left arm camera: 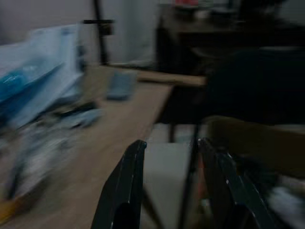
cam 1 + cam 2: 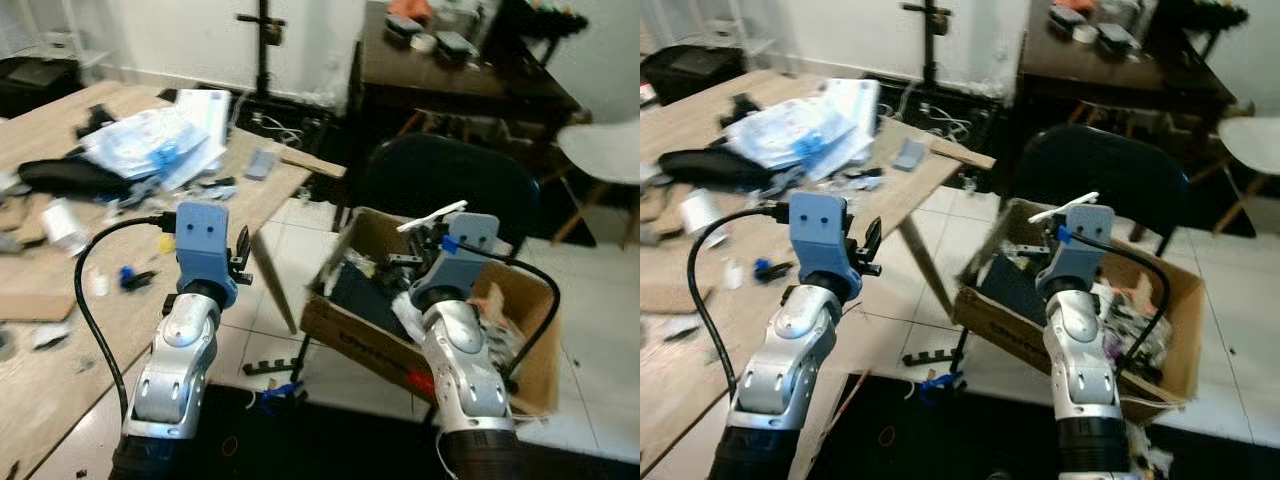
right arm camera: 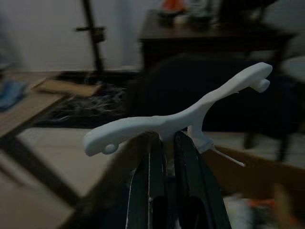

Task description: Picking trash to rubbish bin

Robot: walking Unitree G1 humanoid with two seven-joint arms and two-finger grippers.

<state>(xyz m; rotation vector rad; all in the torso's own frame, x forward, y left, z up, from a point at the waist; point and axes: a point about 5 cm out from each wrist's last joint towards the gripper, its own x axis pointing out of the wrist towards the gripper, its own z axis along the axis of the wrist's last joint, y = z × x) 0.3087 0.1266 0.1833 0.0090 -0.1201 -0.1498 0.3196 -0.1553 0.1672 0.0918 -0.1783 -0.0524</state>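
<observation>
A long white curved plastic piece (image 3: 181,114) is pinched at its middle between the two black fingers (image 3: 147,176) of the right claw (image 3: 164,143), which are closed tight on a small tab under it; the piece lies crosswise to the fingers, with a round knob at each end. In the head views the right claw (image 2: 440,225) holds this piece above the open cardboard box (image 2: 350,335) that stands on the seat of a dark chair, beside the tabletop's corner. The box is full of mixed rubbish. The left claw (image 1: 174,162) is raised over the near edge of the wooden tabletop (image 2: 60,360), its fingers parted with nothing between them. On the tabletop lie crumpled white and blue packaging (image 2: 160,140), a black pouch (image 2: 65,175) and small scraps. A dark wooden table (image 2: 460,85) stands behind the chair.
</observation>
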